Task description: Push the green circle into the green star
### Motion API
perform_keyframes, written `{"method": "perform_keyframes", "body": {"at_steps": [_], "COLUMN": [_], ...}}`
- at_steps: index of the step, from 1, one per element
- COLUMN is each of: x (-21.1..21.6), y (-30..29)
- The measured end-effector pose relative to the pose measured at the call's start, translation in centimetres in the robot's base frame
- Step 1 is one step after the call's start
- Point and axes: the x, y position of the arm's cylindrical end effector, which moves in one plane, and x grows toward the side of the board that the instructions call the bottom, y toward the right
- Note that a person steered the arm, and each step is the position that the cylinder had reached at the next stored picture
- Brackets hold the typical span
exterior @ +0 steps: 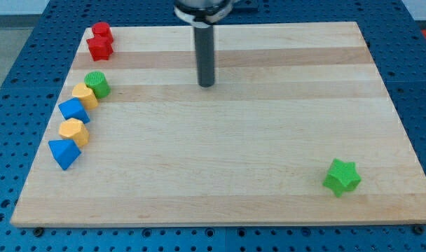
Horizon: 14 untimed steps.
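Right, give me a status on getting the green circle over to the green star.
Nothing looks done yet. The green circle sits at the view's left edge, touching a yellow block, while the green star lies far off at the view's bottom right. In hand: my tip stands mid-board, right of the circle, touching no block. Left: get behind the circle and push it across to the star.

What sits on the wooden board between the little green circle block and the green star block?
Nothing: in the camera view, only bare wooden board separates the green circle block from the green star block. My tip stands above that line.
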Motion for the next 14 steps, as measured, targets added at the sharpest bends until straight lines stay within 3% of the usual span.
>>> {"method": "perform_keyframes", "body": {"at_steps": [2, 4, 6, 8, 12, 13, 14], "x": [-5.1, -4.3, -0.3, 1.0, 10.4, 11.5, 11.7], "y": [-14.1, -25.0, -22.8, -14.6, 2.7, 4.4, 1.5]}}
